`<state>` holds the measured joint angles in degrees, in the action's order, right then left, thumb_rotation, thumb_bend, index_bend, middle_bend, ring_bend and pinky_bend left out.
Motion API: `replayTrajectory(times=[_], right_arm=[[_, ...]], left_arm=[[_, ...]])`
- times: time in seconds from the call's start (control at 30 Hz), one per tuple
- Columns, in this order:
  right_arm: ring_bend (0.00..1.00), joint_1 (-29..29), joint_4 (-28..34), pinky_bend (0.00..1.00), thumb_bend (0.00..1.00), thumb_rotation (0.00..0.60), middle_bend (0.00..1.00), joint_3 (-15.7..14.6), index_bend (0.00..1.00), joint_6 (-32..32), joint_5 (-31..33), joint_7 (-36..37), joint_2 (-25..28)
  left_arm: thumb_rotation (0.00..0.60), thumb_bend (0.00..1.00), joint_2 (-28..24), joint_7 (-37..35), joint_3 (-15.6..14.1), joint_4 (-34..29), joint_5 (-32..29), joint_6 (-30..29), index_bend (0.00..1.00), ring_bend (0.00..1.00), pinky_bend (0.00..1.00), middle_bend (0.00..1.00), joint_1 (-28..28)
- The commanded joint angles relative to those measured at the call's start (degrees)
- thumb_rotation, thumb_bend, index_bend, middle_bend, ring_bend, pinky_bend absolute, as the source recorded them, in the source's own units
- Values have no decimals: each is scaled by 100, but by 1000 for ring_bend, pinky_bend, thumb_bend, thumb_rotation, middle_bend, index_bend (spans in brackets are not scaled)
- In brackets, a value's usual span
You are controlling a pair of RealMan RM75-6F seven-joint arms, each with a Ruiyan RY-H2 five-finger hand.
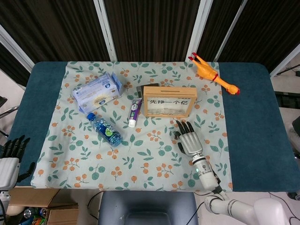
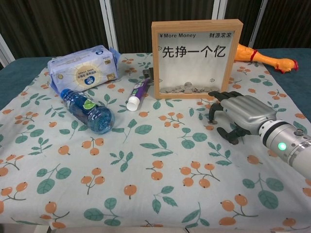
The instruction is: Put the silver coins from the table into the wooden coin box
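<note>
The wooden coin box (image 1: 169,101) (image 2: 196,58) stands upright mid-table, with a glass front and a small pile of silver coins (image 2: 186,88) at its bottom. My right hand (image 1: 188,138) (image 2: 240,114) is just in front of the box's right corner, palm down. Its fingers are spread and arched, and the fingertips (image 2: 212,119) touch the cloth. I see nothing held in it, and any coin under the fingertips is hidden. My left hand (image 1: 10,157) hangs off the table's front left edge, fingers apart and empty.
A toothpaste tube (image 1: 135,112) and a blue water bottle (image 1: 105,130) lie left of the box. A tissue pack (image 1: 97,92) sits at the back left. A rubber chicken (image 1: 213,75) lies at the back right. A floral cloth (image 2: 146,184) covers the table.
</note>
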<state>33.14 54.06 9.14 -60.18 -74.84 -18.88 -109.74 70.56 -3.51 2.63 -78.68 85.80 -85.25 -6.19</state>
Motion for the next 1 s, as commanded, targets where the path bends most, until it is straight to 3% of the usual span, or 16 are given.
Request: replayTrajectory(times=[0.03, 0.57, 1.0], right_arm=[[0, -1, -72, 0, 513, 600, 30, -14, 573, -15, -12, -10, -37], [0, -8, -460, 0, 525, 600, 64, -30, 670, -281, -204, 196, -209], [0, 0, -637, 0, 524, 600, 78, -31, 611, -451, -363, 435, -262]], left_arm=[[600, 374, 16, -14, -1, 25, -6, 15, 0, 0, 0, 0, -4], [600, 375, 77, -102, -19, 137, 24, 76, 0, 0, 0, 0, -37], [600, 374, 99, -174, -22, 183, 63, 43, 0, 0, 0, 0, -40]])
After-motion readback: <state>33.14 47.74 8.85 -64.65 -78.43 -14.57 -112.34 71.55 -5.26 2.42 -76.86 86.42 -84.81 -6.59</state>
